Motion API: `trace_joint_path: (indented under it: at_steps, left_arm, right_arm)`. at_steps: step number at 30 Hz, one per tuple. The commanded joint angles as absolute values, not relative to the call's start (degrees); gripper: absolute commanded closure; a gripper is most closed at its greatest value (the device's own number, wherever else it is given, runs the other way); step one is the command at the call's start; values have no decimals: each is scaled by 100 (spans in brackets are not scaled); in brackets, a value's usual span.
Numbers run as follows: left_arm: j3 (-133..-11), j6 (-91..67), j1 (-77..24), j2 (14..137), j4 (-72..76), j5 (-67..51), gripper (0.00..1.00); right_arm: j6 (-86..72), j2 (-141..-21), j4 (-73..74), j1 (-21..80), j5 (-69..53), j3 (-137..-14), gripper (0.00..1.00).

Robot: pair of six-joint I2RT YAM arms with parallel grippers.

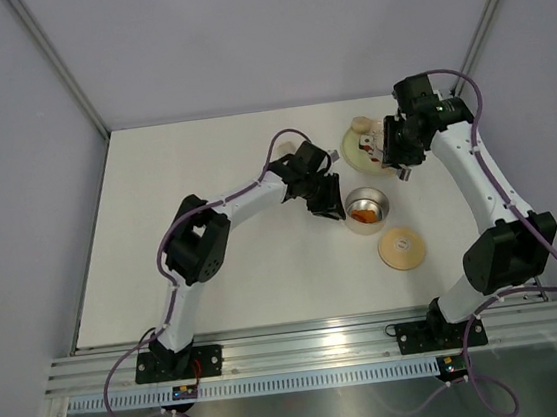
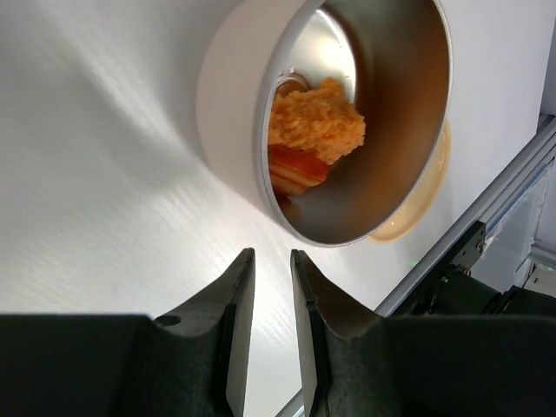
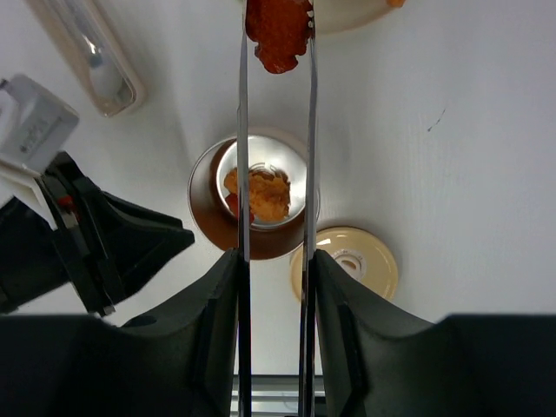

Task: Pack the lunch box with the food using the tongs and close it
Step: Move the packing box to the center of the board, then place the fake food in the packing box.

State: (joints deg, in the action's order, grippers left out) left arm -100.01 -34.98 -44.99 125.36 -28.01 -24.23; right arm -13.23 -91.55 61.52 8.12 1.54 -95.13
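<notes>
The lunch box [image 1: 366, 206] stands open at mid-table, steel inside, with orange food [image 2: 314, 122] in it. Its tan lid [image 1: 402, 248] lies flat just in front of it on the right. My left gripper [image 1: 329, 206] sits just left of the box, its jaws a little apart and empty [image 2: 271, 254]. My right gripper [image 3: 274, 256] is shut on the tongs [image 3: 243, 130]. The tongs' tips pinch an orange-red food piece [image 3: 278, 30], held above the table between the pale plate [image 3: 347, 13] and the lunch box [image 3: 261, 195]. The lid [image 3: 347, 261] lies beside it.
The pale yellow-green plate [image 1: 351, 155] with more food pieces lies behind the lunch box, under my right gripper [image 1: 390, 150]. A translucent oblong case [image 3: 87, 61] lies on the table beyond the left gripper. Grey walls close the table's back and sides.
</notes>
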Motion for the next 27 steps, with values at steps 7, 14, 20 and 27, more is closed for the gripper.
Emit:
trace_joint_path:
  at_steps: [7, 14, 20, 27]
  left_arm:
    - [-8694, -3156, -3780, 10382, -3172, -2136, 72]
    - [-7911, -3032, -3656, 9352, -3384, -1776, 71]
    - [-7664, -3059, -3656, 9079, -3401, -1661, 71]
    - [-7602, -3111, -3656, 9088, -3349, -1617, 71]
  right_arm:
    - [-1810, -7929, 6310, 1529, 483, -8360, 87]
    - [-1855, -7506, 6442, 1687, 466, -7937, 87]
    - [-1688, -7383, 6592, 1714, 282, -7822, 86]
    - [-1538, -7304, 6697, 1705, 114, -7708, 86]
